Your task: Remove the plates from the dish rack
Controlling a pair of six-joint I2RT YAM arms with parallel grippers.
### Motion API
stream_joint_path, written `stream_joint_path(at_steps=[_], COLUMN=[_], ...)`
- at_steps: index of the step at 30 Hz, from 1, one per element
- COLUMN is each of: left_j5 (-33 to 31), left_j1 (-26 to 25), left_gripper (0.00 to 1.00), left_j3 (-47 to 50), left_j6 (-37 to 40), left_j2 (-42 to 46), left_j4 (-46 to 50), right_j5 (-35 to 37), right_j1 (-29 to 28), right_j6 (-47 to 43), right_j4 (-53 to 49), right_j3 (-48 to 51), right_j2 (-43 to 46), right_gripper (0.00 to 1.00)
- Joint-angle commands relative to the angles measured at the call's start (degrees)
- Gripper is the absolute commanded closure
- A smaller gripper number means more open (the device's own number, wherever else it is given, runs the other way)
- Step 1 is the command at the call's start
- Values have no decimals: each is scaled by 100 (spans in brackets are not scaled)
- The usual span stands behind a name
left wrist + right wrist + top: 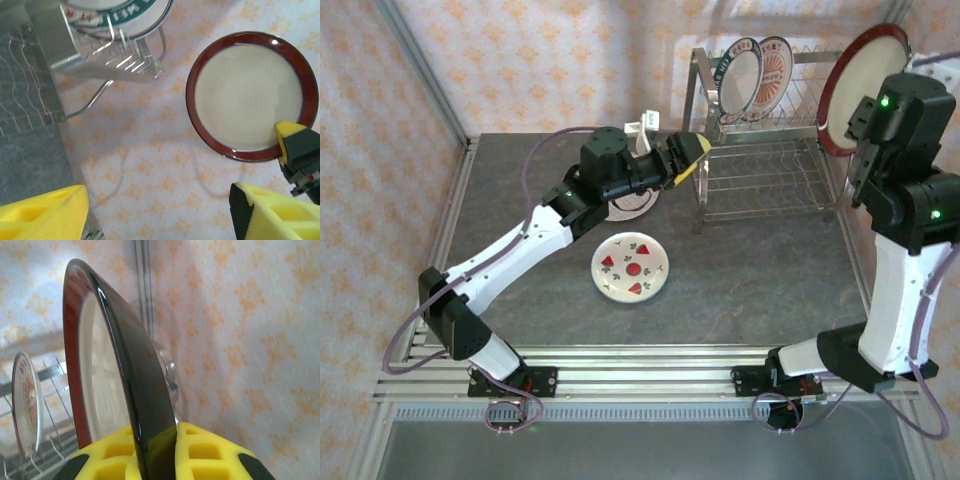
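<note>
My right gripper [157, 452] is shut on the rim of the red-rimmed plate [120, 375], holding it upright in the air [860, 90] just right of the dish rack [760, 150]. Two plates stand in the rack's upper slots, a teal-and-white one [735, 78] and an orange-centred one [770, 75]. My left gripper [692, 158] hovers open at the rack's left end with nothing between its fingers [45, 210]. In the left wrist view the held plate [250, 95] faces the camera. A plate with red marks [630, 266] lies flat on the table.
Another plate [638, 206] lies on the table, partly under my left arm. A small white object [642, 130] is part of that arm's wrist. Patterned walls close in the back and sides. The rack's lower wire shelf [765, 185] is bare.
</note>
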State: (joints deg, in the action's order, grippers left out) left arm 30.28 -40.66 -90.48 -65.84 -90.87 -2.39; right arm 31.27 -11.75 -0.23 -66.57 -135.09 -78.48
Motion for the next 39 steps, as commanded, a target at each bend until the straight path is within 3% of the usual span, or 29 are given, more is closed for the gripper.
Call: stream_joint_path(at_steps=[1,7,20,33,39], left_j5=[370,780,1422,1369,1384], left_j1=[-111,-192,-208,-222,-221], left_gripper=[26,26,26,26,34], left_j3=[-300,-374,-111,-296,-329], left_j6=[-429,-614,-370,107,48], left_j2=[-172,-494,-853,-1099,-1168], left_j4=[-87,436,678,1364,1232], right_j5=[-105,-654,-2228,-3121,-3469], right_j1=[-29,-26,-29,-27,-29], right_j6=[1109,2379,4340,4996,5210], right_j4=[66,-236,774,1612,1850], right_j3=[413,1724,4343,5232,5462], right_j2=[662,1578,2694,2760,2724], right_gripper=[100,100,100,100,100])
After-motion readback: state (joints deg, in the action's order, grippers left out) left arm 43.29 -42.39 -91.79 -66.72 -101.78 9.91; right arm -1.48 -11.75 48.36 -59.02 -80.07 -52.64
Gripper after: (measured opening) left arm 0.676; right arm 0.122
